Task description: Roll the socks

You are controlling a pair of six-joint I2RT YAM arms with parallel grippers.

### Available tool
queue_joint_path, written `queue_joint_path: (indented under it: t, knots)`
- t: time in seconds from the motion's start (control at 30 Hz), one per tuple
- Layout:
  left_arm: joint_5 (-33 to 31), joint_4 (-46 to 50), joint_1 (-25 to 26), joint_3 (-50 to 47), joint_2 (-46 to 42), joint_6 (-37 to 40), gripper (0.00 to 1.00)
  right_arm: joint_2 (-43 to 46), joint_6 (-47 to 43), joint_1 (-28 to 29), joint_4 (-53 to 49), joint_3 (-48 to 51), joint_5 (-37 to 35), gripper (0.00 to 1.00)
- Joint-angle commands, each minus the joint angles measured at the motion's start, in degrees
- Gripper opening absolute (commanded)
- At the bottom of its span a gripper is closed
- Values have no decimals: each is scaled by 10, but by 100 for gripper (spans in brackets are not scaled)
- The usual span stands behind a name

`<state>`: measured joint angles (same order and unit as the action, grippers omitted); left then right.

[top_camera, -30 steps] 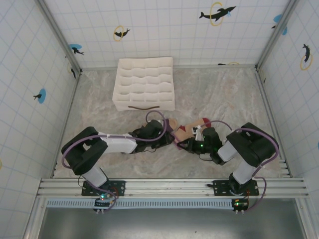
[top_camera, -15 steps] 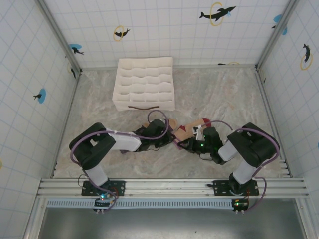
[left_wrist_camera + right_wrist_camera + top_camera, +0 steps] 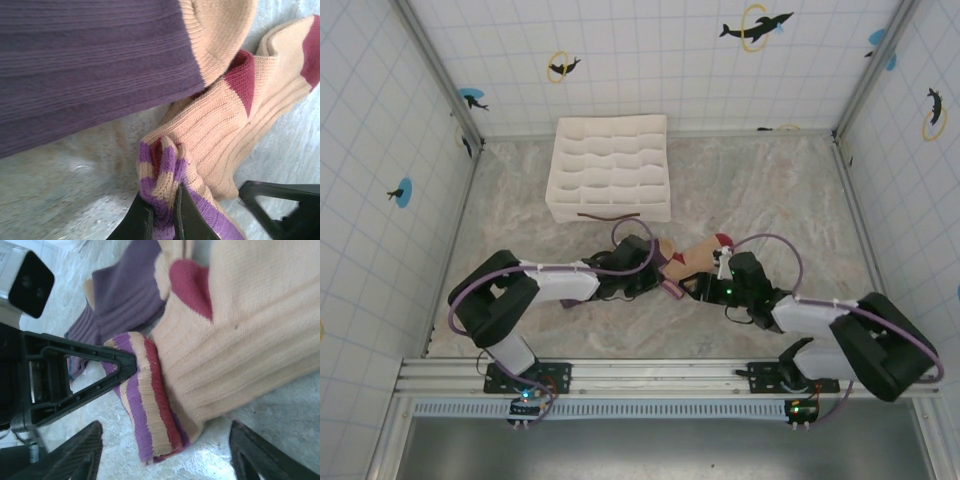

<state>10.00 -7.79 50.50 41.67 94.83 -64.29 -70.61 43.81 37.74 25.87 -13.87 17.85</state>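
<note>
The beige sock (image 3: 220, 125) with dark red patches lies on the marble table (image 3: 770, 190). My left gripper (image 3: 162, 220) is shut on its purple-striped cuff (image 3: 145, 405), bunching it. The purple sock (image 3: 85, 65) with a tan toe lies just beside and partly over the beige one. My right gripper (image 3: 165, 460) stands open, one finger on each side of the cuff end and touching nothing. From above, the purple sock lies under and behind my left gripper, and only part of the beige sock sits between my left gripper (image 3: 655, 278) and my right gripper (image 3: 700, 288).
The white gridded organiser box (image 3: 610, 168) stands at the back left, apart from the socks. Tiled walls enclose the table on three sides. The metal rail (image 3: 650, 372) runs along the near edge.
The right arm's elbow has swung out to the right and lower. The beige sock has bunched up and shifted slightly. The left arm's elbow moved a little.
</note>
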Motion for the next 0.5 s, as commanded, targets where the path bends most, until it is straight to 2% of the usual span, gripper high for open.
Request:
queue_joint_path:
  t: [0.0, 0.23, 0.47]
  knots:
    - [7, 66, -2, -4, -18, 20, 0, 57, -92, 35, -130, -38, -105, 71]
    - [28, 103, -2, 0, -20, 33, 0, 90, -234, 183, -211, -89, -312, 73]
    - [35, 103, -4, -12, -30, 40, 0, 23, -335, 308, -233, -120, -475, 72]
